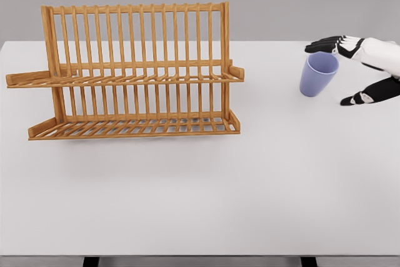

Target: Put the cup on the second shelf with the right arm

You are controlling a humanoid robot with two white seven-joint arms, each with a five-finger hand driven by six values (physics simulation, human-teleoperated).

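Right now, head view only. White tabletop (200,204) fills most of the picture, grey wall behind. Wooden rack (134,73) stands on the left half, two tiers: upper shelf (125,80) about halfway up the frame, lower shelf (134,127) close to the tabletop, a row of upright slats rising behind both. Neither tier carries anything. Cup (318,74), pale lavender-blue, sits far to the right, well apart from the rack, mouth up and leaning slightly so its opening faces up and to the right; it tapers toward its base, and the base appears to rest on the tabletop. Right hand (356,70) comes in from the right edge, white forearm, dark finger segments. Fingers (325,45) reach left over the cup's far rim, tips just above or at the rim; whether they touch it cannot be told. Thumb (359,97) points left lower down, to the right of the cup, with a clear gap of tabletop between its tip and the cup wall. So the cup's right side sits in the open span between fingers above and thumb below; hand spread, not closed, holding nothing. Left arm does not show.
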